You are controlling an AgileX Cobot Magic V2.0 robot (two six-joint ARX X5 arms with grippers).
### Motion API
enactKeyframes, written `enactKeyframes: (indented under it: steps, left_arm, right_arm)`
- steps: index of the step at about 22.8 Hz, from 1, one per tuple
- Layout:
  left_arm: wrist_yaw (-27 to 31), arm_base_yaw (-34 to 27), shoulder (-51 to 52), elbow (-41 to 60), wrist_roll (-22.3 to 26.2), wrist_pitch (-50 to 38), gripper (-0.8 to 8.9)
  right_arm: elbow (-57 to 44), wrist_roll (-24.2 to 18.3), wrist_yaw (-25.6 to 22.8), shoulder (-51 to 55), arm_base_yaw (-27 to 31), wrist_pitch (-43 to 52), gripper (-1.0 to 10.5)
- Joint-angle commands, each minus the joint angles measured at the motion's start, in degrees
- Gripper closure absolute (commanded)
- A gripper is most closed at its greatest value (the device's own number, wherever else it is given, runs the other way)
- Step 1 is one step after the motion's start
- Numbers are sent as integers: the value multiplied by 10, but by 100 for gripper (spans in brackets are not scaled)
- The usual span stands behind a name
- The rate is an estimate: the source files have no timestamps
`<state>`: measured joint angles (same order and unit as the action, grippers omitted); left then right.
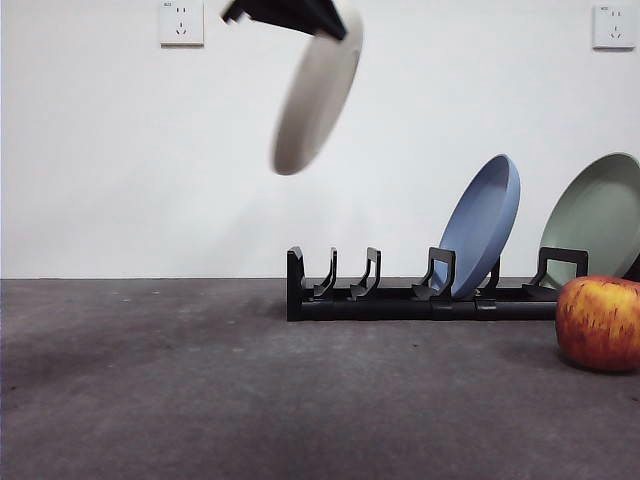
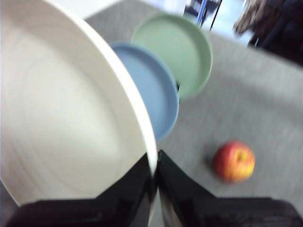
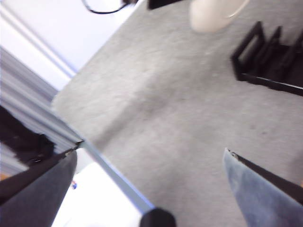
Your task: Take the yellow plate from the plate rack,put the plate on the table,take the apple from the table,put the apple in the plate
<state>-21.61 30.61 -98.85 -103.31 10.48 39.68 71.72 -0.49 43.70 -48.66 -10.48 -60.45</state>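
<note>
The yellow plate (image 1: 315,105) hangs tilted in the air, high above the left end of the plate rack (image 1: 400,300). My left gripper (image 1: 335,25) is shut on its upper rim, coming in from the top edge. In the left wrist view the plate (image 2: 61,118) fills the left part of the frame, its rim pinched in the gripper (image 2: 155,165). The apple (image 1: 600,322) rests on the table (image 1: 200,380) at the far right, in front of the rack; it also shows blurred in the left wrist view (image 2: 234,161). My right gripper (image 3: 149,151) is open over bare table, away from the rack (image 3: 265,56).
A blue plate (image 1: 485,225) and a pale green plate (image 1: 598,220) lean in the rack's right slots. The rack's left slots hold nothing. Two wall sockets (image 1: 181,22) sit on the white wall behind.
</note>
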Motion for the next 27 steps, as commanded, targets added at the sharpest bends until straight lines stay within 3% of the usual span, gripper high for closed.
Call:
enactKeyframes:
  steps: [1, 5, 16, 27]
  left_arm:
    - [45, 19, 5, -1, 99, 89, 821]
    - [92, 52, 5, -1, 123, 167, 819]
    - [228, 168, -5, -1, 157, 235, 819]
    - [249, 185, -26, 63, 151, 211, 819]
  right_arm:
    - [5, -9, 49, 2, -2, -1, 344]
    - [11, -16, 73, 2, -17, -28, 344]
    - [51, -73, 73, 2, -86, -144, 344]
    - [61, -87, 73, 9, -110, -177, 344]
